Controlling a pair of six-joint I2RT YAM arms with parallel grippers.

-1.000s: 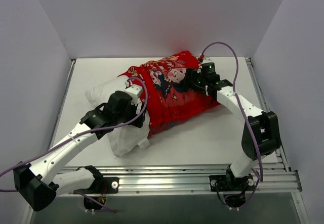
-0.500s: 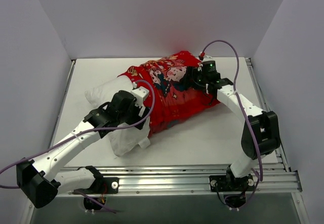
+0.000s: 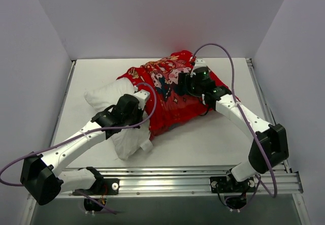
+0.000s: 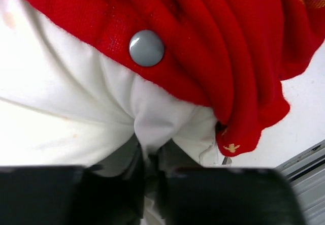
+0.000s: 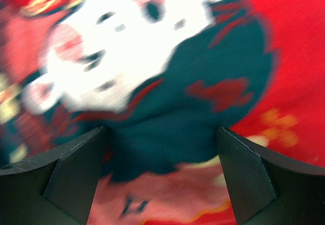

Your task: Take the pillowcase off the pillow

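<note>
The red printed pillowcase (image 3: 175,100) still covers the right part of the white pillow (image 3: 109,94), whose bare left end sticks out. My left gripper (image 3: 136,114) sits at the pillowcase's open hem and is shut on a pinched fold of the pillow (image 4: 66,118). In the left wrist view my left gripper (image 4: 150,159) is just below the red hem (image 4: 213,42), which carries a grey snap button (image 4: 146,47). My right gripper (image 3: 184,83) hovers open over the cartoon print. In the right wrist view the pillowcase (image 5: 167,83) lies between the fingers of my right gripper (image 5: 162,149), ungripped.
A small white tag (image 3: 146,145) hangs at the pillow's near corner. An aluminium rail (image 3: 177,177) runs along the table's front edge. White walls close in the left, back and right sides. Purple cables (image 3: 223,50) loop above both arms.
My left gripper has closed on the pillow's white fabric beside the hem. The right arm has swung left, further over the printed top of the pillowcase, still open.
</note>
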